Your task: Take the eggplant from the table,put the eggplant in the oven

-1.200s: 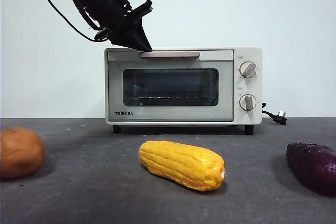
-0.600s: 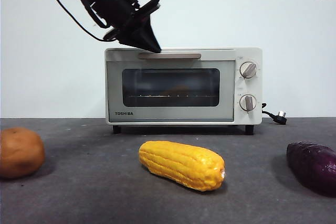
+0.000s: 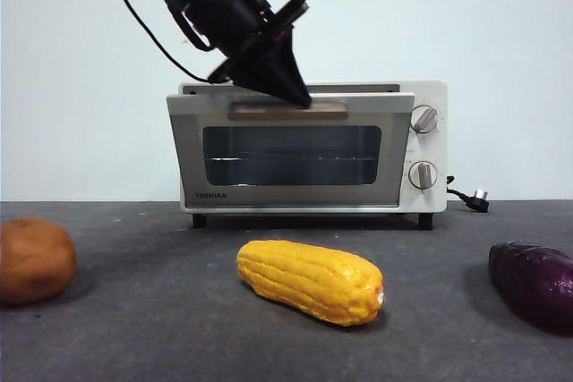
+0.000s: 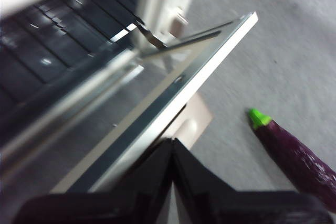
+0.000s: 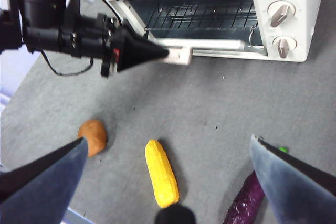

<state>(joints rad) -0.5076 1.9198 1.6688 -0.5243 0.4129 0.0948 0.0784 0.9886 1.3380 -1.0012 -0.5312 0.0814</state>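
Oven door part-open, pulled at the handle by the left gripper.

Dark grey table across the foreground; at its back, cream oven with door tilted outward from the top, wire rack showing behind. Left gripper down from upper left, jaws pressed together into a narrow wedge, tip at the door's bar handle. Right gripper high above the table, jaws spread wide, holding nothing. Yellow corn cob lying mid-table before the oven. Purple eggplant with green stem on the table at the right edge, well apart from both grippers. Brown potato at far left.
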